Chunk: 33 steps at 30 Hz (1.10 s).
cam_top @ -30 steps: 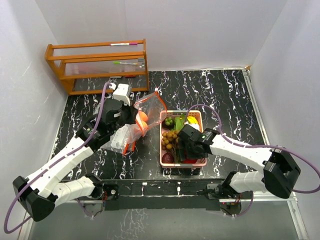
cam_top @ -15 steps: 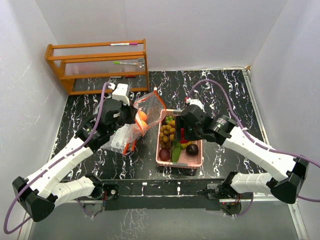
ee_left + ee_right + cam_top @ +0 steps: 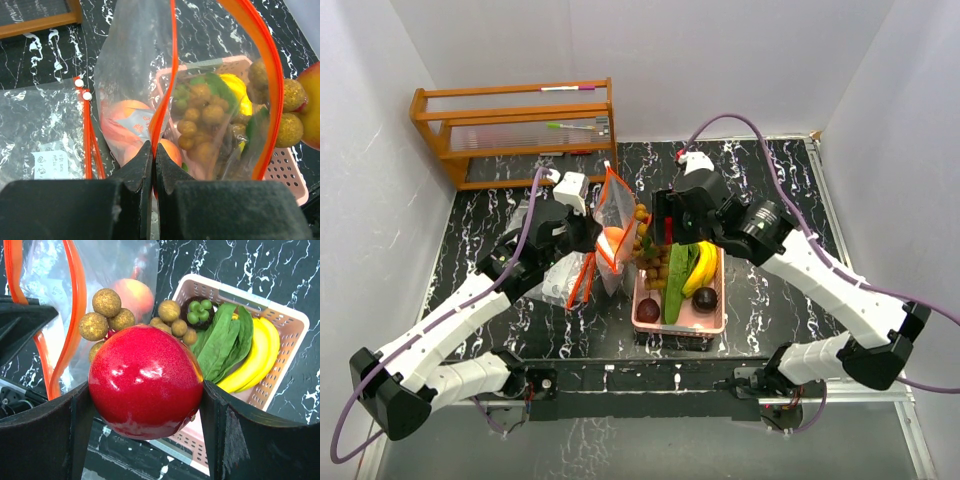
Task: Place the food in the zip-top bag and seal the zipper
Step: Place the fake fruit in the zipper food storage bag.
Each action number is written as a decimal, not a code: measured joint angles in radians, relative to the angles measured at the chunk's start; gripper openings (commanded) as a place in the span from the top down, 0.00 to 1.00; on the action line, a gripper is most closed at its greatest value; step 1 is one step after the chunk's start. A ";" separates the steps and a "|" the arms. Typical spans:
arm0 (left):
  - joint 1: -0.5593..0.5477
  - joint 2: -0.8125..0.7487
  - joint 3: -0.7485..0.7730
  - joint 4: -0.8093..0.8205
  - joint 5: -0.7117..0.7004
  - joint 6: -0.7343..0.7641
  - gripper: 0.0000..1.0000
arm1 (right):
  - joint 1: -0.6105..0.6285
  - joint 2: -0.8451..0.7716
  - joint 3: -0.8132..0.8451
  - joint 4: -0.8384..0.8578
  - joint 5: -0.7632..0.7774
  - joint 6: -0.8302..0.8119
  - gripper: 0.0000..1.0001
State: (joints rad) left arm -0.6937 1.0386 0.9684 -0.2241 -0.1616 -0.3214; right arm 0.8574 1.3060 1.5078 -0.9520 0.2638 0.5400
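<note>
Overhead, shows the left gripper (image 3: 592, 232) raised just left of the pink basket (image 3: 705, 318). Pinches, jaws pressed fully together, the orange zipper rim of the zip-top bag (image 3: 620, 205); same grip seen close up from the left wrist (image 3: 152, 165). Holds the bag upright, mouth gaping toward the right arm. Encloses an orange fruit (image 3: 125, 115) low in the pouch.

Opposite, shows the right gripper (image 3: 145, 405) spread wide and clamped on both sides of a red round fruit (image 3: 145, 382), poised above the table between bag mouth and basket. Carries along a longan bunch (image 3: 107, 315), dangling against the fruit at the bag's rim; exact hold on the bunch not discernible.

Below, leaves in the basket: yellow bananas (image 3: 703, 268) along the right wall, a long green vegetable (image 3: 677, 280) beside them, and two dark purple fruits (image 3: 648, 311) at the near end.

Elsewhere, includes a second clear bag (image 3: 40, 135) lying flat on the black marbled table (image 3: 770, 190) under the left arm, and a wooden rack (image 3: 515, 130) at the far left corner.
</note>
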 measured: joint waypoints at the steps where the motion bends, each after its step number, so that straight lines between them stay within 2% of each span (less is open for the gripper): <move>1: 0.000 0.000 0.000 -0.001 0.002 0.000 1.00 | 0.000 0.013 0.018 0.004 0.001 -0.010 0.41; 4: 0.000 -0.001 0.000 -0.001 0.005 0.001 1.00 | 0.000 0.024 0.023 -0.004 0.020 -0.018 0.40; 7: 0.000 -0.001 0.000 -0.001 0.005 0.003 1.00 | 0.000 -0.008 -0.043 -0.003 0.030 -0.014 0.40; 13: 0.000 0.000 0.000 -0.001 0.005 0.008 1.00 | 0.000 -0.129 -0.347 -0.042 0.034 0.036 0.39; 19: 0.000 0.000 0.000 -0.001 0.003 0.008 1.00 | 0.000 -0.142 -0.582 -0.072 0.034 0.076 0.38; 26: 0.000 0.000 0.000 -0.002 0.002 0.008 1.00 | 0.000 -0.146 -0.550 -0.110 0.123 0.100 0.37; 33: 0.000 0.000 0.000 -0.001 0.002 0.008 1.00 | 0.000 -0.157 -0.325 -0.145 0.238 0.087 0.38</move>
State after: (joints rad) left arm -0.6937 1.0382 0.9684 -0.2253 -0.1600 -0.3138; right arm 0.8574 1.1492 1.1824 -1.0973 0.5022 0.6273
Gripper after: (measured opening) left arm 0.009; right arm 0.747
